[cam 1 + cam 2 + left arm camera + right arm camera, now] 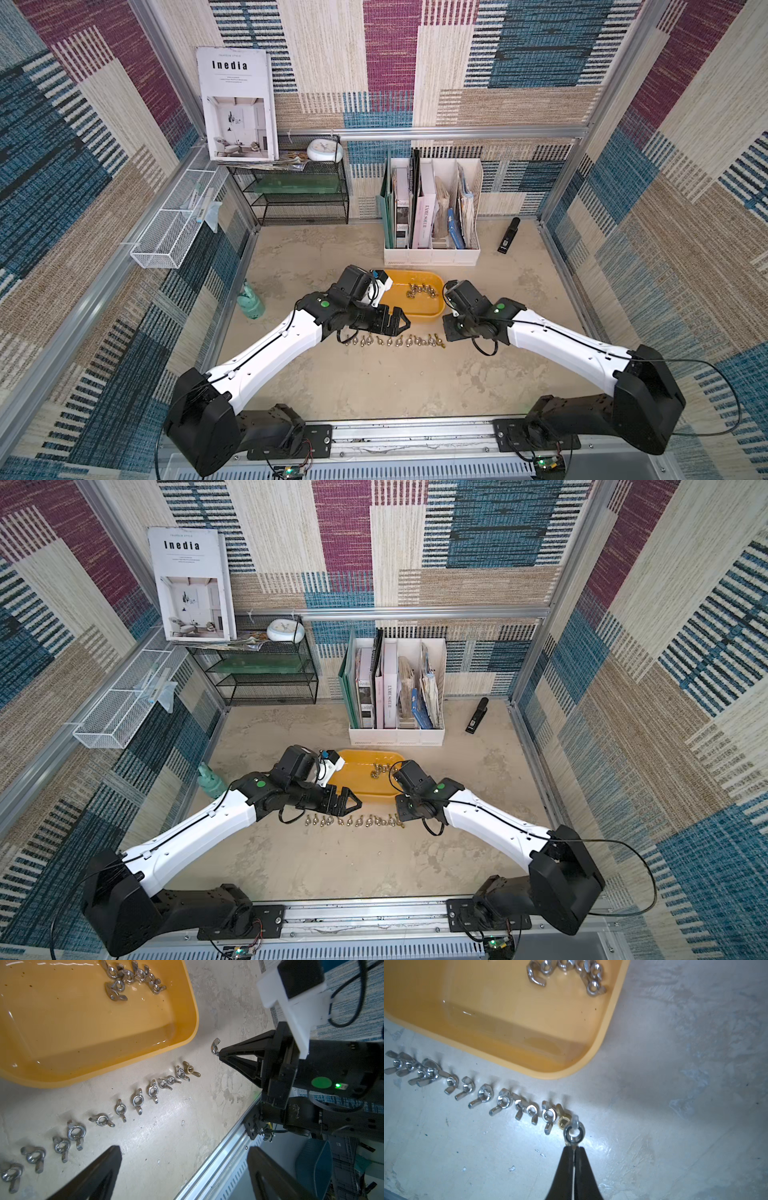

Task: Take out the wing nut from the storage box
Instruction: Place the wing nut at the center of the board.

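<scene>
1. In a top view, I see the storage box [415,312] between my arms;
2. Left wrist: my left gripper [185,1153] gapes wide, nothing in it;
3. Right wrist: my right gripper [574,1148] pinches the wing nut [573,1132] outside the box, ending the row of nuts [483,1096].

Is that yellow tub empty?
No, a small cluster of wing nuts lies on the floor of the storage box.

- The left black parallel gripper [185,1153] slants downward, jaws spread wide.
- The right black parallel gripper [574,1148] points downward, jaws pinched on a small silver metal wing nut [573,1131].
</scene>
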You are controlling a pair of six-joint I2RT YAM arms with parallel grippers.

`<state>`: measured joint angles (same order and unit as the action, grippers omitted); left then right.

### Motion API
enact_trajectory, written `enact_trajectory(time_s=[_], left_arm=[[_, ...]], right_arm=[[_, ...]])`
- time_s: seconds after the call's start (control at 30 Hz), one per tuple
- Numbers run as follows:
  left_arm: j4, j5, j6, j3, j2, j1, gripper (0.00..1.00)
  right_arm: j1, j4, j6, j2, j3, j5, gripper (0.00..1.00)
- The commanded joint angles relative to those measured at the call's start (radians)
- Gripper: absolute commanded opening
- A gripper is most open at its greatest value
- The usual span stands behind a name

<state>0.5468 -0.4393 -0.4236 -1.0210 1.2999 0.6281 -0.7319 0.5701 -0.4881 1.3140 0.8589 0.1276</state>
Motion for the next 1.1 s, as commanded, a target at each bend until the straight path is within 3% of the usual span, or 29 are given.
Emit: enact_trajectory(time_s=[0.0,0.2,0.77,0.87,0.93,1.07], left_arm=[[-0.016,0.025,-0.022,0.002,-0.012,0.017,0.99],[-0.01,0.049,-0.039,0.01,-0.029,0.042,0.99],[0.022,0.098,-0.05,0.03,-0.08,0.057,0.99],[0.022,0.096,-0.046,0.026,-0.075,0.058,0.99],[0.022,0.096,-0.045,0.026,-0.071,0.057,0.99],[0.018,0.097,-0.042,0.024,-0.063,0.057,0.99]], right_arm=[[-0.002,-0.03,-0.017,-0.033,-0.059,-0.021,0.0],[-0.002,-0.11,-0.03,-0.013,-0.141,-0.048,0.0],[-0.001,-0.192,-0.027,0.106,-0.187,-0.049,0.0],[-0.002,-0.19,-0.027,0.108,-0.184,-0.051,0.06],[-0.001,-0.179,-0.029,0.101,-0.176,-0.046,0.18],[-0.001,-0.13,-0.028,0.055,-0.141,-0.021,0.27]])
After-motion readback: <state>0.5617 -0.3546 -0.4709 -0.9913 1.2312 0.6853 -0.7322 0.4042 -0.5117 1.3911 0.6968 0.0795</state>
